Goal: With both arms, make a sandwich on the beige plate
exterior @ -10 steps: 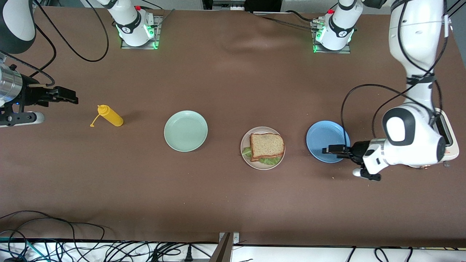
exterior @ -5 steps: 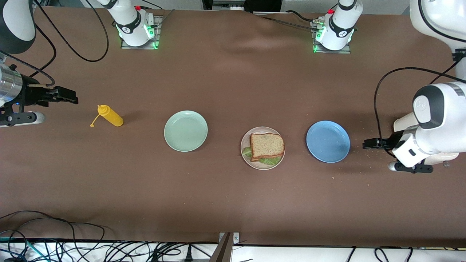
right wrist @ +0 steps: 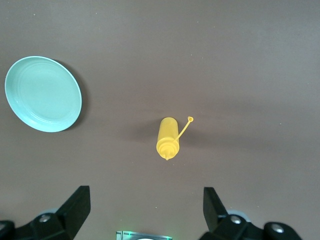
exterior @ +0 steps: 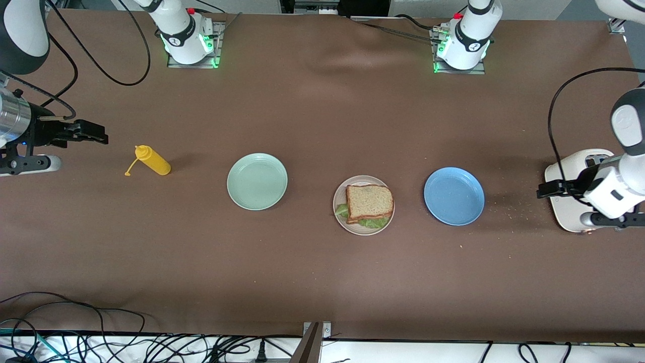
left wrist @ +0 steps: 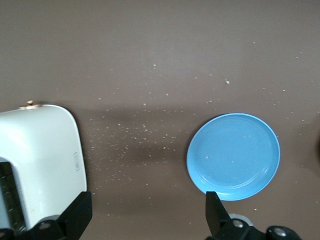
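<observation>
**Operator:** Report the work surface, largest item first.

**Arms:** The tabletop point(exterior: 322, 282) is brown and runs almost edge to edge in the front view. The broad strip along its edge nearest the front camera is bare cloth. A white toaster point(exterior: 567, 201) sits at the edge on my left arm's end, with crumbs scattered on the cloth between it and the blue plate point(exterior: 454, 196).

**Operator:** Plates?

**Arms:** Three stand in a row across the middle, with bare cloth between each pair. The mint-green plate point(exterior: 257, 181) is toward my right arm's end, the blue one toward my left arm's end, and the beige plate point(exterior: 340, 194) stands between them. The sandwich point(exterior: 369, 202) lies on the beige plate: a brown slice on top, lettuce showing at its edge nearest the front camera.

**Operator:** Smaller items?

**Arms:** A yellow squeeze bottle point(exterior: 152, 160) lies on its side near the edge at my right arm's end, well apart from the mint-green plate.

**Operator:** Gripper status?

**Arms:** My left gripper point(exterior: 546, 189) hangs over the toaster's edge, fingers spread wide, holding nothing. My right gripper point(exterior: 98, 133) hangs over the tabletop's edge at its own end, near the bottle, fingers likewise spread wide and unloaded.
</observation>
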`<state>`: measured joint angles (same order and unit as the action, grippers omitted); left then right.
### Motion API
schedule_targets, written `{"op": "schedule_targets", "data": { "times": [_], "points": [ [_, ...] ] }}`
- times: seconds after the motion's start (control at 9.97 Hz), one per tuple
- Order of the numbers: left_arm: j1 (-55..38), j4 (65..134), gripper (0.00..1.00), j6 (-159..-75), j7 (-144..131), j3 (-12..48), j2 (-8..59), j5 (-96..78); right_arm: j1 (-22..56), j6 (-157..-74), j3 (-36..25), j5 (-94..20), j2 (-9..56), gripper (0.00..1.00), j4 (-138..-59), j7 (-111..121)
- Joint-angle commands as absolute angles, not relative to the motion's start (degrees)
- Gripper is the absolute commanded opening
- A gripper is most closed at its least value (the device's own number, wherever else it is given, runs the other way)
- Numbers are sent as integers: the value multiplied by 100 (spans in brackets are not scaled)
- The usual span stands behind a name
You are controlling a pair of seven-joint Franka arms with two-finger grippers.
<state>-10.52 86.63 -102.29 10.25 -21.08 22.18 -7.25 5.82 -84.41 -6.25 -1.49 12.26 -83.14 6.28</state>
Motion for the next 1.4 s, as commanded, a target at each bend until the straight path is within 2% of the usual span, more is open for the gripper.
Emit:
{"op": "schedule_targets", "data": {
  "times": [0.0, 0.3, 0.6, 0.7, 0.9, 1.3],
  "points": [
    [-959, 8369, 100, -9951, 775, -2118, 2171, -501, 519, -8464, -536, -53, 1046, 100, -8490, 606],
    [-923, 7692, 100, -9274, 668, -2101, 2355, -492, 519, -8464, -536, -53, 1055, 100, -8490, 606],
    [-827, 7699, 100, -9211, 721, -1865, 1936, -440, 519, -8464, -536, -53, 1046, 100, -8481, 606],
    [-687, 7856, 100, -9281, 738, -1750, 1742, -344, 519, -8464, -536, -53, 1046, 100, -8490, 606],
    [-335, 8820, 100, -10340, 747, -1320, 1049, -326, 519, -8455, -536, -53, 1046, 100, -8490, 606],
    [-63, 9044, 100, -10187, 773, -1178, 362, -290, 519, -8455, -536, -53, 1046, 100, -8490, 606]
  ]
}}
